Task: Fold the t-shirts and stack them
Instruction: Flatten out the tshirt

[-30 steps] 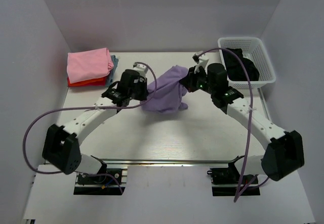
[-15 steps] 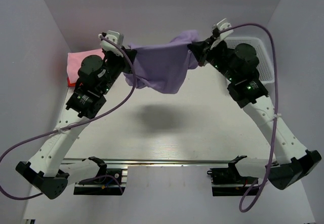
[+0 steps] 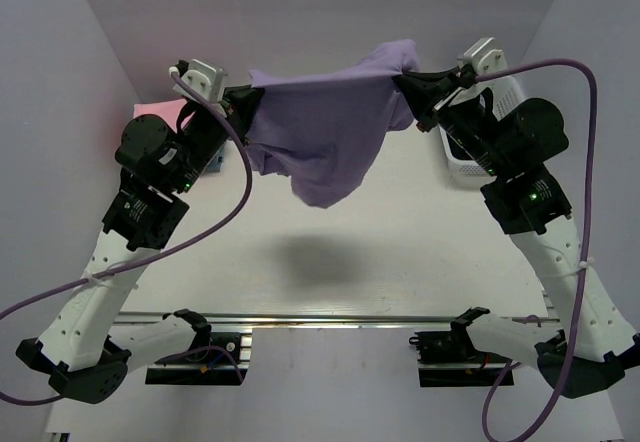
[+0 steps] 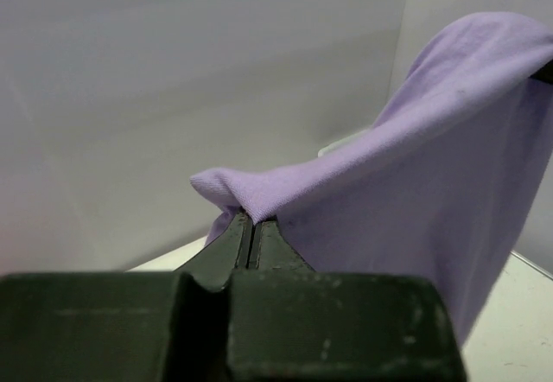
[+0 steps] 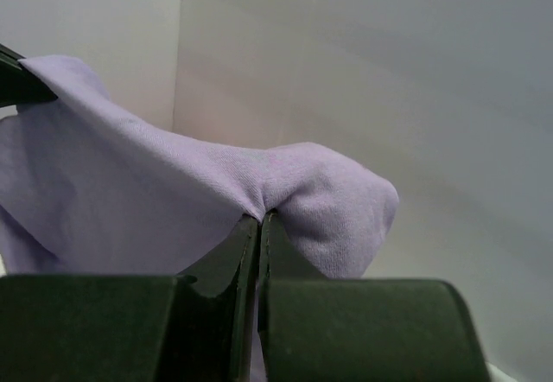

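Currently the lavender t-shirt point(image 3: 325, 137) hangs in the air above the desk point(image 3: 400, 252), stretched between both arms. The left fingers point(image 4: 229, 245) are fully closed on one pinch of its upper edge and the right fingers point(image 5: 235, 248) are fully closed on the other, with the body drooping in loose folds below. This shirt is judged to be at the spread-out stage, with laying flat, folding and stacking all outstanding, while a folded pink t-shirt point(image 3: 158, 114) at the desk's far-left corner, mostly hidden behind the left arm, suggests part of the pile is complete.
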`<action>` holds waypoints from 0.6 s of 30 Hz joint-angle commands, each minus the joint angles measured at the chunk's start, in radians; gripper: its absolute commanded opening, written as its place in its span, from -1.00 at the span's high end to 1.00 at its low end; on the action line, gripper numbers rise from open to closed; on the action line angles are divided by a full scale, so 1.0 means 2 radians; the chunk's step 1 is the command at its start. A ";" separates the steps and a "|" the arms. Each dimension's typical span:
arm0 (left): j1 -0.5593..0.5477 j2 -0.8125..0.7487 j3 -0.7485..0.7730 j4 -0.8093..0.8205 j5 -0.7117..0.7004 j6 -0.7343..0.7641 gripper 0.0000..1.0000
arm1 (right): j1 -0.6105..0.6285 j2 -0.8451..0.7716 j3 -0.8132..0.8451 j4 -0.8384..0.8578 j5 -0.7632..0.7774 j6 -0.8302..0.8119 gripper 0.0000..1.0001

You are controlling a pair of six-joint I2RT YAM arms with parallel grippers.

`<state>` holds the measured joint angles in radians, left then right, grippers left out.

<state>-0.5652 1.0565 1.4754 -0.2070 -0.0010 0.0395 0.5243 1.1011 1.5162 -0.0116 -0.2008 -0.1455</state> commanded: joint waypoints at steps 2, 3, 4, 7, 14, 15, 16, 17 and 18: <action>0.011 0.009 0.027 -0.018 -0.056 0.011 1.00 | -0.010 -0.001 0.014 0.024 0.056 -0.020 1.00; 0.011 0.015 0.027 -0.018 -0.062 0.011 1.00 | -0.010 0.003 0.013 0.024 0.065 -0.012 1.00; 0.011 0.021 0.020 -0.018 -0.062 0.006 1.00 | -0.011 0.005 0.009 0.024 0.071 -0.007 1.00; 0.011 0.025 -0.027 0.001 -0.075 -0.015 1.00 | -0.012 0.030 -0.033 0.031 0.098 0.042 1.00; 0.022 0.138 -0.130 0.028 -0.163 -0.102 1.00 | -0.023 0.152 -0.132 0.050 0.187 0.109 1.00; 0.022 0.158 -0.135 0.028 -0.181 -0.110 1.00 | -0.024 0.166 -0.134 0.050 0.189 0.114 1.00; 0.022 0.179 -0.135 0.037 -0.209 -0.116 1.00 | -0.027 0.178 -0.136 0.050 0.186 0.123 1.00; 0.022 0.202 -0.135 0.038 -0.218 -0.116 1.00 | -0.027 0.205 -0.136 0.051 0.184 0.129 1.00; 0.026 0.226 -0.135 0.038 -0.224 -0.122 1.00 | -0.034 0.232 -0.132 0.052 0.180 0.132 1.00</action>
<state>-0.5335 1.4406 1.2167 -0.1459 -0.2832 -0.1349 0.4896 1.5055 1.2388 0.0441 0.0795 0.0555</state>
